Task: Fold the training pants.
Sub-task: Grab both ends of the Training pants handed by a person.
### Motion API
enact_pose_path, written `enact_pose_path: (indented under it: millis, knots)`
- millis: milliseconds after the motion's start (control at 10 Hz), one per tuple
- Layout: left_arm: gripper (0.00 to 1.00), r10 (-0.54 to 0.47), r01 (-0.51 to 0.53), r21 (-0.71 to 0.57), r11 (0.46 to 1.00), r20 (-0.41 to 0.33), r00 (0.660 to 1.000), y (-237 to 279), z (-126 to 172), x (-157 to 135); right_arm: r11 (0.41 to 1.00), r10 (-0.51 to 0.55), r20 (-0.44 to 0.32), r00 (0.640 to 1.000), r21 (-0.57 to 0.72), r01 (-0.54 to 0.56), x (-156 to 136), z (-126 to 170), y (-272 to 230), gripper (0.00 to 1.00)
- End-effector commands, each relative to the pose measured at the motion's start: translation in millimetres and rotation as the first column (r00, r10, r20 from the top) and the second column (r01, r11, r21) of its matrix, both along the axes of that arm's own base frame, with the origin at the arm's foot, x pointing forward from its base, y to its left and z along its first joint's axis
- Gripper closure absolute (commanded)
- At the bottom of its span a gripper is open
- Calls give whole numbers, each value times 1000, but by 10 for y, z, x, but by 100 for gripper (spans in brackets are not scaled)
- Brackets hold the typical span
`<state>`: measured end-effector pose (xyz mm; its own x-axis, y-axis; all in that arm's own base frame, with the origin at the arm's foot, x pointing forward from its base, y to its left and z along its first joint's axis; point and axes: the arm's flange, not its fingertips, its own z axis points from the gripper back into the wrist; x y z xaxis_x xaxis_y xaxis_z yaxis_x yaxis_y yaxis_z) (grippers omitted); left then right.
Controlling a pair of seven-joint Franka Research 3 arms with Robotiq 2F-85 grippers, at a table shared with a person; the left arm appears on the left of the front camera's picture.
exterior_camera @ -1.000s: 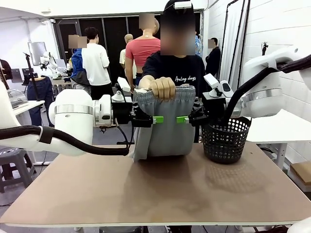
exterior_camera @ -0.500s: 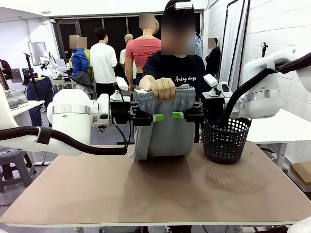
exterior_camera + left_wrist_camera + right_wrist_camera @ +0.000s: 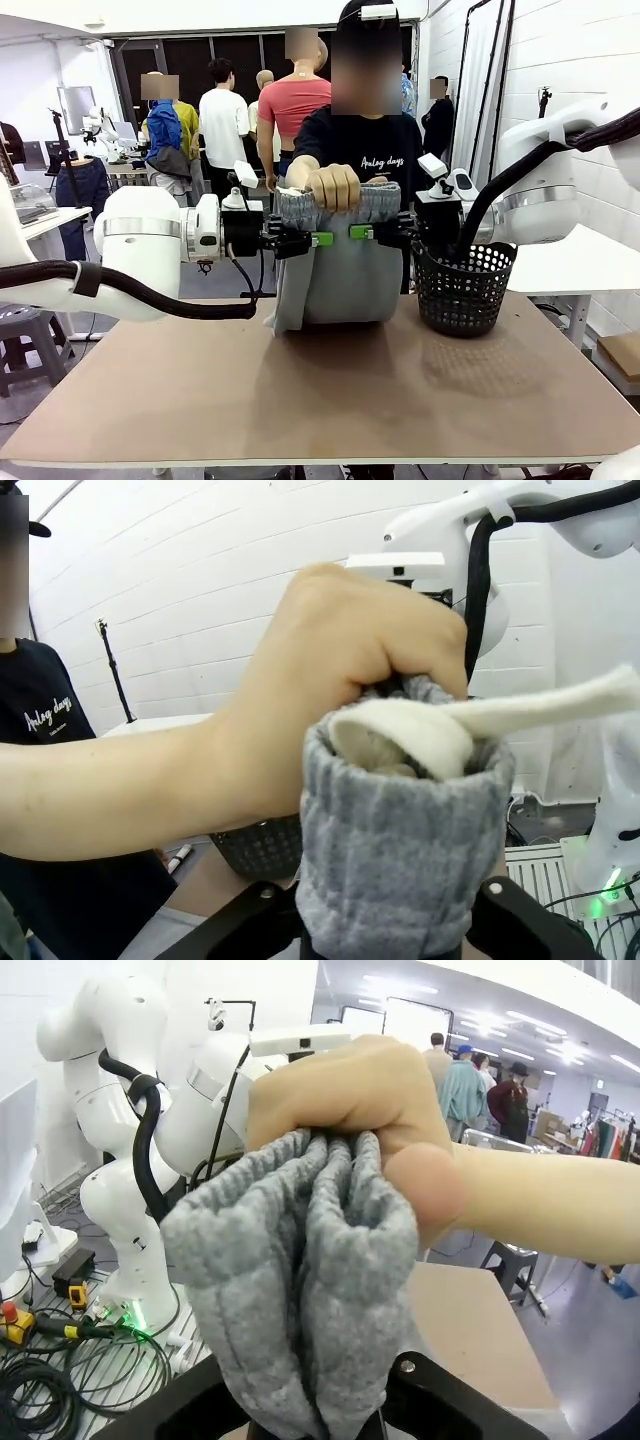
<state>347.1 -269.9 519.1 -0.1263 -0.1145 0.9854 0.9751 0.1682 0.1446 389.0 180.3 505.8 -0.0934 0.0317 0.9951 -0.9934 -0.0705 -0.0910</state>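
Left tool [image 3: 318, 239] and right tool [image 3: 362, 232] pinch the pants [image 3: 345, 280] at the waistband, a hand [image 3: 335, 185] gripping it; brown desk [image 3: 300, 400], basket [image 3: 462, 290] beside, people standing behind.

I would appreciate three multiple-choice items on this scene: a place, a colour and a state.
1. What colour are the training pants? A. blue B. light grey C. red
2. Where does the black mesh basket stand? A. floor B. on the table, to the robot's right of the pants C. a chair
3. How are the pants held? A. lying flat B. stuffed in the basket C. hung from the person's hand, left gripper and right gripper shut on them
Answers: B, grey fabric in every view; B, its base rests on the tabletop; C, a fist grips the waistband, fabric sits between both grippers' fingers.
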Motion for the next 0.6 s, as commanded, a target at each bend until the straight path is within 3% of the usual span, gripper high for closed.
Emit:
enact_pose_path:
  millis: [0,500]
  knots:
    - [100,-31,30,-27,999,-9,999,78,24,5,1000,-17,-34,999,-13,17,48,37,66,100]
    - [100,-1,0,-35,999,-15,1000,239,-21,176,997,-40,-22,999,-69,38,153,134,266,100]
